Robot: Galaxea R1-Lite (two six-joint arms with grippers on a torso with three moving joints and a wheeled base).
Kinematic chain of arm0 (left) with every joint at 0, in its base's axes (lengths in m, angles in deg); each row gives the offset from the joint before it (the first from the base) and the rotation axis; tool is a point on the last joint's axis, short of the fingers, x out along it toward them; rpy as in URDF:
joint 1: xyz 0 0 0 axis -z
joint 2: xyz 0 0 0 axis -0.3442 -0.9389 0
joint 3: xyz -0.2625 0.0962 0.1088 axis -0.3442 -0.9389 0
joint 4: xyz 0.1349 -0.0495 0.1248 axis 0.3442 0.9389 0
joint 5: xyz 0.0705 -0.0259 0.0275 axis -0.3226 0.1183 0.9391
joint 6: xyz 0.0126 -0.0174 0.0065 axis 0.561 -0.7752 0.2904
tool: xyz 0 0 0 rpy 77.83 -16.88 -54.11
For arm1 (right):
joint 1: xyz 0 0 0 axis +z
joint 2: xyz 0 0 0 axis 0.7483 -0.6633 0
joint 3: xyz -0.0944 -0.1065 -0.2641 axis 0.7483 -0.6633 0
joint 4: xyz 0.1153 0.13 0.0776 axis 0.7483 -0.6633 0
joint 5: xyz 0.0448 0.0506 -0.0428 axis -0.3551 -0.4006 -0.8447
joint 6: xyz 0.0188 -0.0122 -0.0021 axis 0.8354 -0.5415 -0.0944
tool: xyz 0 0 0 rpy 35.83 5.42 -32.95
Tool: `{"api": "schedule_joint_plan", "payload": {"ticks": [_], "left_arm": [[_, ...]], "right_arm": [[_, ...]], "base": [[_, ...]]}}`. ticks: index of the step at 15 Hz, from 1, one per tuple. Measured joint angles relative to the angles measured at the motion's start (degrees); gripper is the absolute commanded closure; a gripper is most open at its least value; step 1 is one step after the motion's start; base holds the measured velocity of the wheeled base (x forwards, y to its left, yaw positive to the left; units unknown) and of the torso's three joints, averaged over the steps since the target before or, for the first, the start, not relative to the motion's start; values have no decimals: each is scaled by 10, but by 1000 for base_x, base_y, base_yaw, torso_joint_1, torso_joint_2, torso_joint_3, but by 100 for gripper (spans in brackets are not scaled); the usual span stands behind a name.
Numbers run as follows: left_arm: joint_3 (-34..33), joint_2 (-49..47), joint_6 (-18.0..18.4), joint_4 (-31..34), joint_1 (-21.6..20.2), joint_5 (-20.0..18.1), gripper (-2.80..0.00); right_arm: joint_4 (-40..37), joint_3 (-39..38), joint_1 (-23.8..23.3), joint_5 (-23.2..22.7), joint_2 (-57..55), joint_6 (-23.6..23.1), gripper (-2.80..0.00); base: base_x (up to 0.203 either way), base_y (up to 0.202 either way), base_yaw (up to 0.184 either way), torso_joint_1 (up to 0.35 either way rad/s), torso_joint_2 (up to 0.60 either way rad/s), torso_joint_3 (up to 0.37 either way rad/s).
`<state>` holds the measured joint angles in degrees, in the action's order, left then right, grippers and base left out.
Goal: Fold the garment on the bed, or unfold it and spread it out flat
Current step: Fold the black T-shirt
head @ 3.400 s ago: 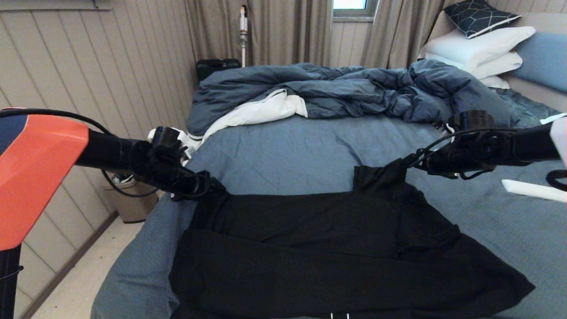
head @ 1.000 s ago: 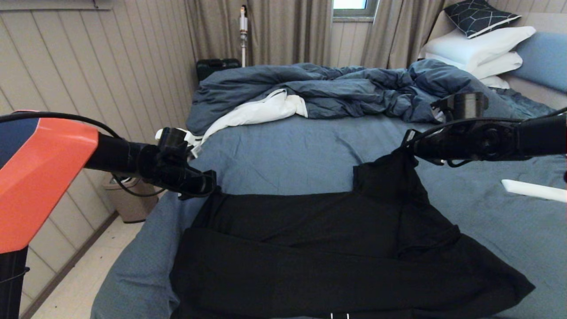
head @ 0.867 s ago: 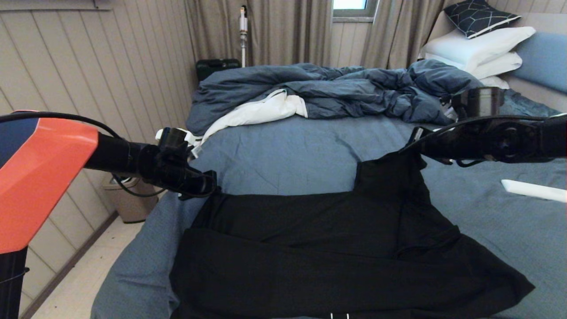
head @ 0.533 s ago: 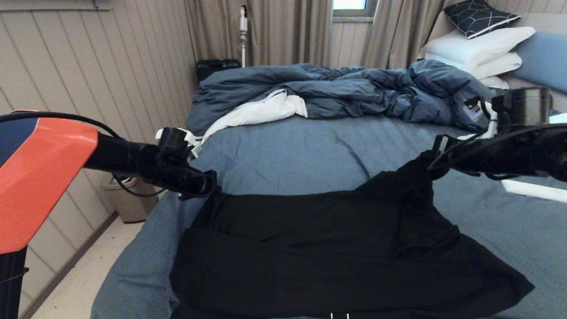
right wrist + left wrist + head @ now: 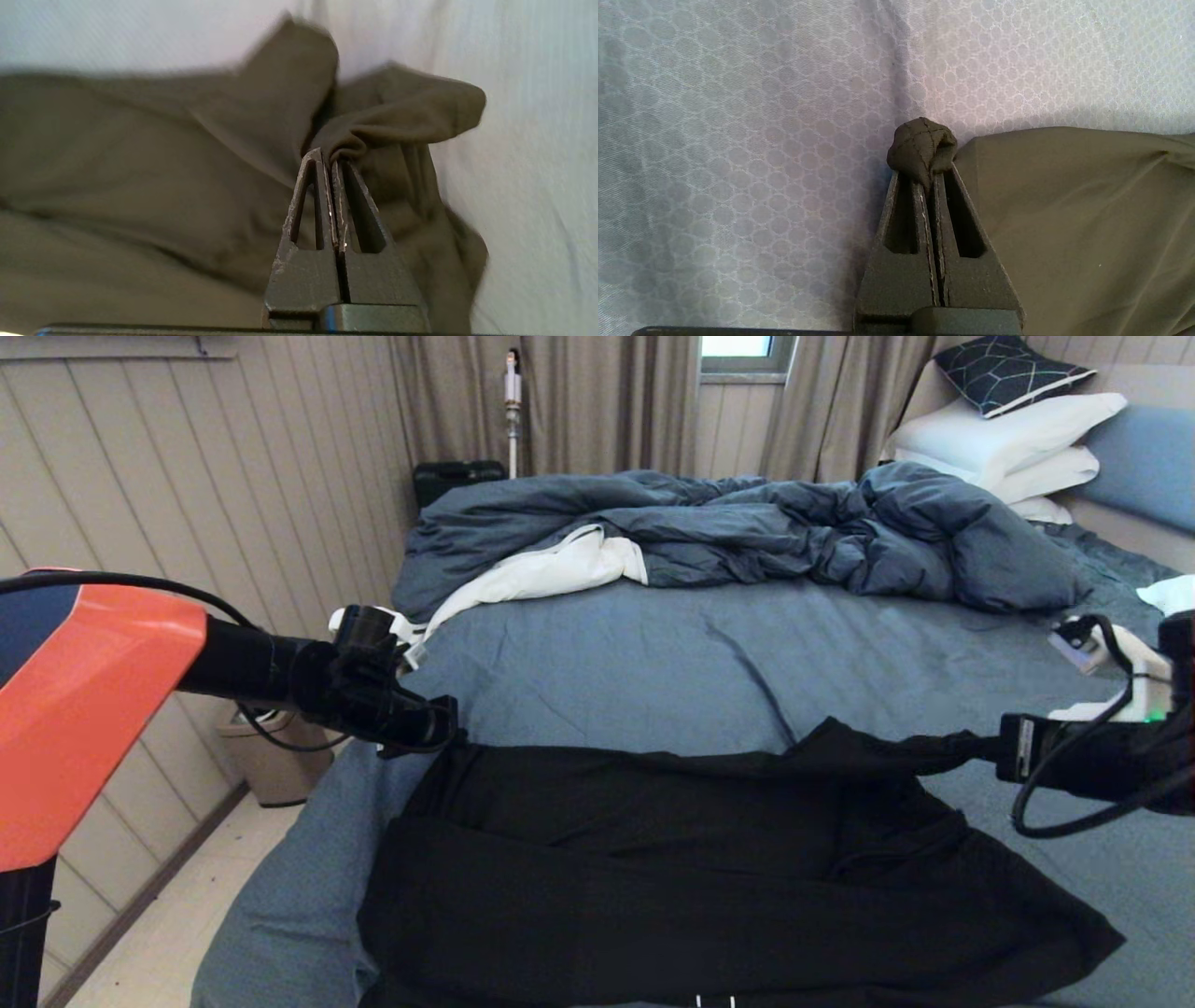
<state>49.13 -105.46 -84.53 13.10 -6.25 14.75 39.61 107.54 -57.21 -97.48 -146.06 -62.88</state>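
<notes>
Left gripper (image 5: 446, 721) fingers pinch black cotton T-shirt (image 5: 709, 877) near slate-blue bed's (image 5: 607, 653) left edge; right gripper (image 5: 997, 751) fingers clamp opposite corner, stretching far hem taut for flat spread.

No readable text, label or sign anywhere.

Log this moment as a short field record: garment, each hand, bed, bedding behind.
garment: black T-shirt lying on the sheet, far edge stretched between both hands
left hand: shut on the shirt's far left corner, a bunch of cloth at its tips
right hand: shut on the far right corner, cloth drawn taut toward it
bed: slate-blue sheet
bedding behind: rumpled dark blue duvet, white pillows
</notes>
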Motion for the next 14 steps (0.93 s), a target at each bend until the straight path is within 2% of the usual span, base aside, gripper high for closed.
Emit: {"api": "schedule_joint_plan", "payload": {"ticks": [5,6,9,14], "left_arm": [[1,-1,0,0,0,0,0],[1,-1,-1,0,0,0,0],[1,-1,-1,0,0,0,0],[1,-2,-1,0,0,0,0]], "right_arm": [[12,-84,-11,-2,1,-37,0],[22,-99,-11,-1,-4,-40,-280],[51,-128,-11,-1,-14,-53,-280],[53,-134,-11,0,-16,-65,-280]], "base": [[0,0,0,0,0,0],[0,0,0,0,0,0],[0,0,0,0,0,0],[0,0,0,0,0,0]]}}
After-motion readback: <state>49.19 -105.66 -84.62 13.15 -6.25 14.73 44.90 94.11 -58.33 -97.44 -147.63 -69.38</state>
